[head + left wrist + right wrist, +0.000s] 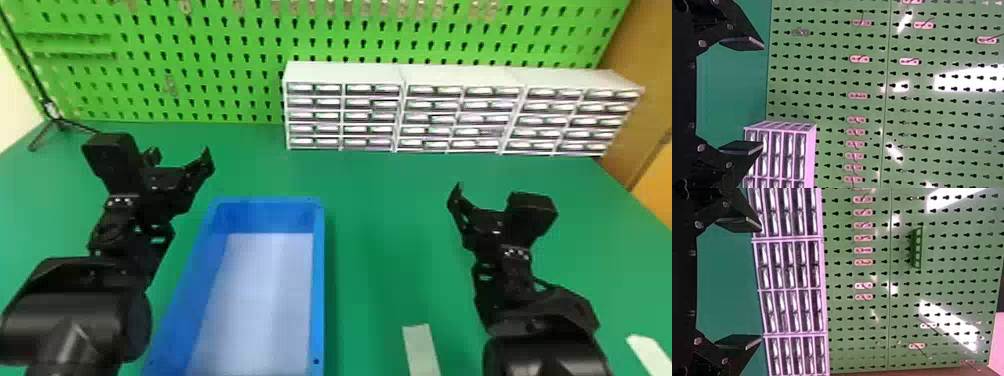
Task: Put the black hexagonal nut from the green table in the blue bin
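Observation:
In the head view my left gripper [180, 157] is above the green table [380, 225], beside the far left part of the blue bin [318, 280]. The bin has a pale floor and high blue walls, and nothing can be made out lying in it. My right gripper [482, 212] is over the table well to the right of the bin. Both grippers point toward the back. In the left wrist view the fingers of my left gripper [763, 95] are wide apart with nothing between them. The right wrist view has my right gripper [761, 285] also open and holding nothing.
White drawer cabinets [345, 117] line the table's back right, before a green pegboard [225, 75]. A black stand [60, 122] is at the back left. Pale strips lie near the front, one [421, 350] between bin and right arm, another [650, 352] at the far right.

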`<state>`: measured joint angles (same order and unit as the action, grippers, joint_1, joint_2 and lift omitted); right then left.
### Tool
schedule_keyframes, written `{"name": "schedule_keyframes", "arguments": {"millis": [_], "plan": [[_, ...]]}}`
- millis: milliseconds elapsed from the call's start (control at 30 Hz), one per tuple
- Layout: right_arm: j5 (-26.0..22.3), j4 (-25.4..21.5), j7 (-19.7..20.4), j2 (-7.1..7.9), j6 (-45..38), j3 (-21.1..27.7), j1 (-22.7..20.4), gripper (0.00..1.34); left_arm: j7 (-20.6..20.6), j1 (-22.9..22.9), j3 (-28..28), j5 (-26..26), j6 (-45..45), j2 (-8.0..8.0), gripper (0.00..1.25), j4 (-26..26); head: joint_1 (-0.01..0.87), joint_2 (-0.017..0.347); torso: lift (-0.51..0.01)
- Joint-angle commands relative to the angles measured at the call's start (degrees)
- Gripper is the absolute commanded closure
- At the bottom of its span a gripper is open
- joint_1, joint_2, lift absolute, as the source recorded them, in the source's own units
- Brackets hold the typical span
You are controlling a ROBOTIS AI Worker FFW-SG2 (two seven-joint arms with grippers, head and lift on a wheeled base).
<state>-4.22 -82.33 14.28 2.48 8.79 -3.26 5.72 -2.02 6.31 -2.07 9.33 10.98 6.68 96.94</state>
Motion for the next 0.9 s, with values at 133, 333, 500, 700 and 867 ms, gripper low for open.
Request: {"name": "schedule_keyframes", "arguments": {"millis": [133, 333, 500, 700, 867], "plan": [[0.1, 0.0, 0.0, 0.33, 0.0, -0.6, 0.3, 0.29, 0.0, 0.1, 0.1, 0.0, 0.0, 0.0, 0.37, 0.0, 0.686, 0.028, -0.096], [-0.3, 0.0, -0.2, 0.77, -0.4, -0.6, 0.4, 0.29, 0.0, 0.3, 0.1, 0.0, 0.0, 0.0, 0.37, 0.0, 0.686, 0.028, -0.096], [-1.4, -1.3, -1.1, 1.65, -2.4, -0.1, 0.3, 0.29, 0.0, 0.2, 0.1, 0.0, 0.0, 0.0, 0.37, 0.0, 0.686, 0.028, -0.096], [-1.3, -5.7, -7.3, 1.74, -9.8, 4.5, -0.4, 0.29, 0.0, 0.2, 0.0, 0.0, 0.1, 0.0, 0.37, 0.0, 0.686, 0.028, -0.096], [-1.0, -10.6, -12.1, 1.65, -16.4, 10.6, -1.9, 0.29, 0.0, -0.1, -0.1, 0.1, 0.1, 0.0, 0.37, 0.1, 0.686, 0.028, -0.096]]}}
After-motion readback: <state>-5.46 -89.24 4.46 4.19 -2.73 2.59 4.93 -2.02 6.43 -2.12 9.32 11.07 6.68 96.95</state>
